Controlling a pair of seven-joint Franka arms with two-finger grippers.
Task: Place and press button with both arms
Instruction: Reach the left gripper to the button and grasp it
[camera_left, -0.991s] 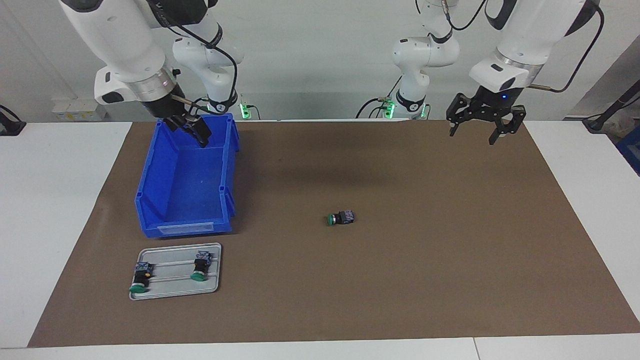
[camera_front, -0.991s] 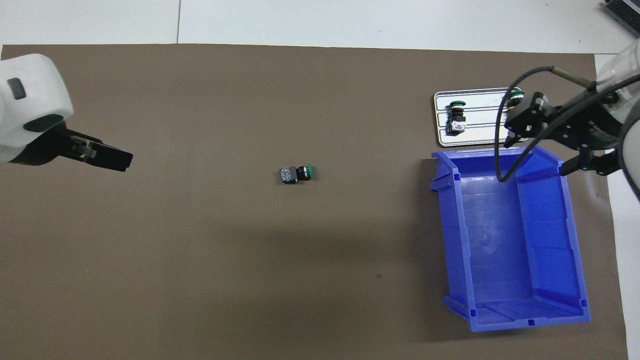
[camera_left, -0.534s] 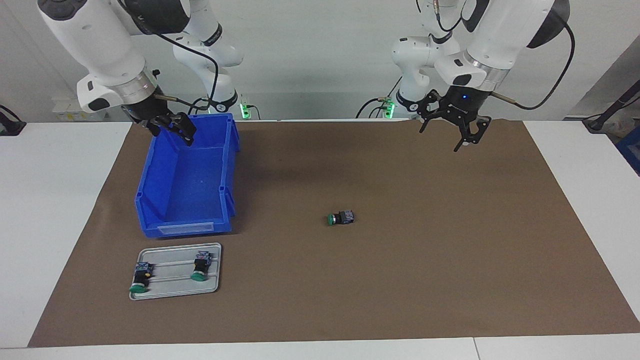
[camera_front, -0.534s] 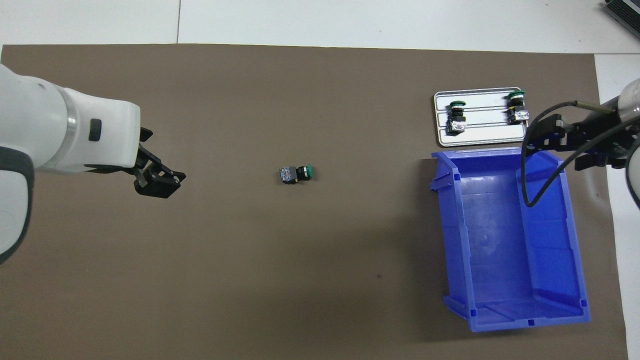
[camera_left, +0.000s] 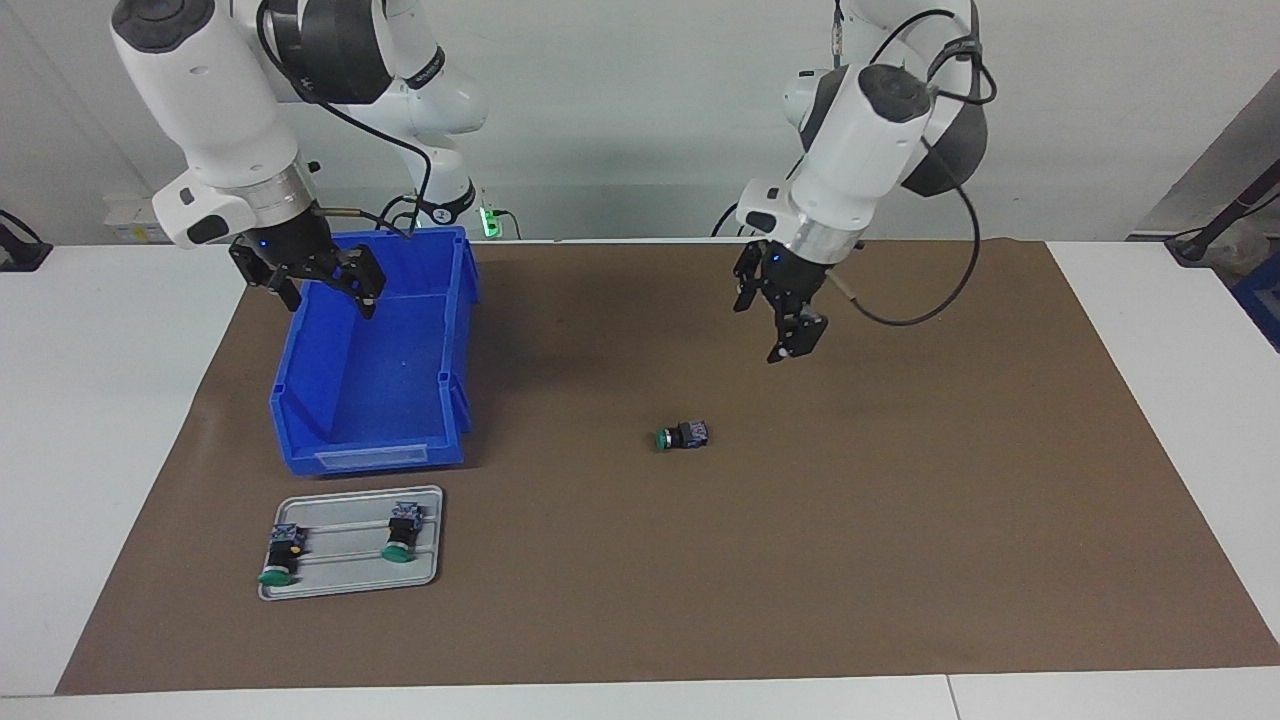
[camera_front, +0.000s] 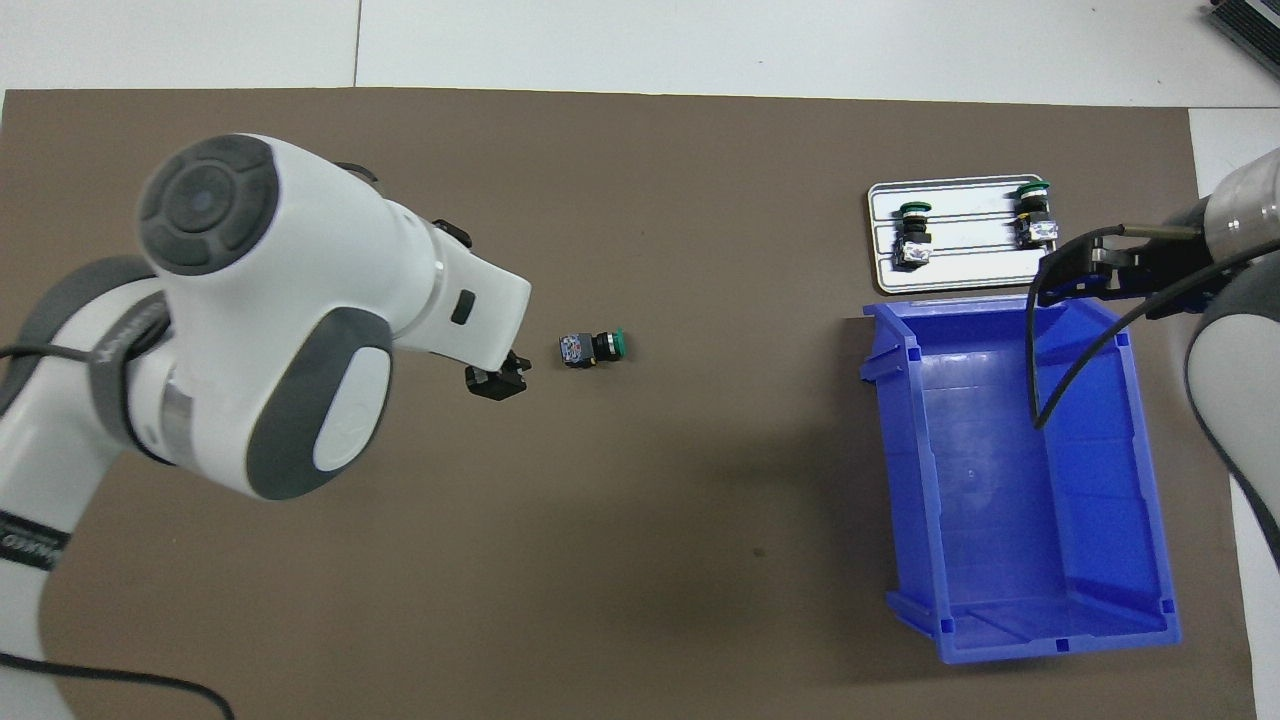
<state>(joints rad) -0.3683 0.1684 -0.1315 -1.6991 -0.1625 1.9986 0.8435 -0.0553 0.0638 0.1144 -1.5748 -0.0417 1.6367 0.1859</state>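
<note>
The button (camera_left: 683, 435) (camera_front: 593, 347) lies on its side in the middle of the brown mat (camera_left: 900, 520). Its green cap points toward the right arm's end of the table. My left gripper (camera_left: 778, 332) (camera_front: 495, 381) hangs open and empty over the mat, a short way from the button's bluish rear end and not touching it. In the overhead view the left arm's white body covers much of the mat at its own end. My right gripper (camera_left: 328, 298) (camera_front: 1105, 285) is open and empty, raised over the blue bin (camera_left: 370, 455) (camera_front: 905, 450).
A grey metal tray (camera_left: 345, 592) (camera_front: 965, 215) lies on the mat beside the bin, farther from the robots. Two like buttons (camera_left: 402, 530) (camera_left: 280, 555) rest on it, one with a yellow spot. White table surrounds the mat.
The left arm has swung from its own end of the table toward the middle and come down close to the button. The right gripper has shifted a little above the bin.
</note>
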